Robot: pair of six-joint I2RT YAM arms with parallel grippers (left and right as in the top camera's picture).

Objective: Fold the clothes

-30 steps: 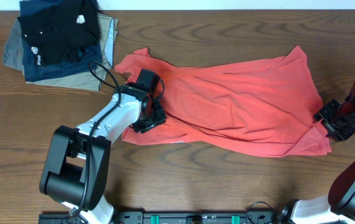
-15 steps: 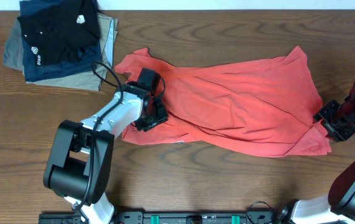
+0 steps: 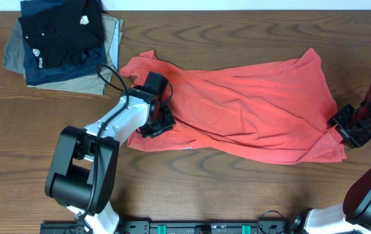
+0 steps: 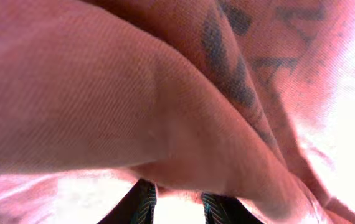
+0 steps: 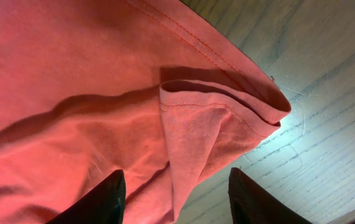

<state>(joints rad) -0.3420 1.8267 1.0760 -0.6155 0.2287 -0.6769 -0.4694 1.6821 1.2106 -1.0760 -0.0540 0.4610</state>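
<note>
The clothes, a coral-red T-shirt [image 3: 250, 110], lie spread and rumpled across the middle of the wooden table [image 3: 237, 195]. My left gripper [image 3: 159, 123] is down on the shirt's left part. In the left wrist view cloth [image 4: 103, 93] with navy lettering [image 4: 227, 68] fills the frame, and a fold drapes over the left gripper [image 4: 179, 205], whose jaws stand narrow with light between them. My right gripper [image 3: 340, 127] is at the shirt's lower right corner. It stands open [image 5: 176, 202], with a folded hem corner [image 5: 190, 124] lying between its fingers, untouched.
A stack of folded black, navy and khaki garments [image 3: 62, 42] sits at the back left, close to the shirt's left sleeve. Bare wood [image 5: 327, 112] shows to the right of the hem corner and along the table's front.
My left gripper edged slightly to the right on the shirt, then held still. The shirt and my right gripper have not moved.
</note>
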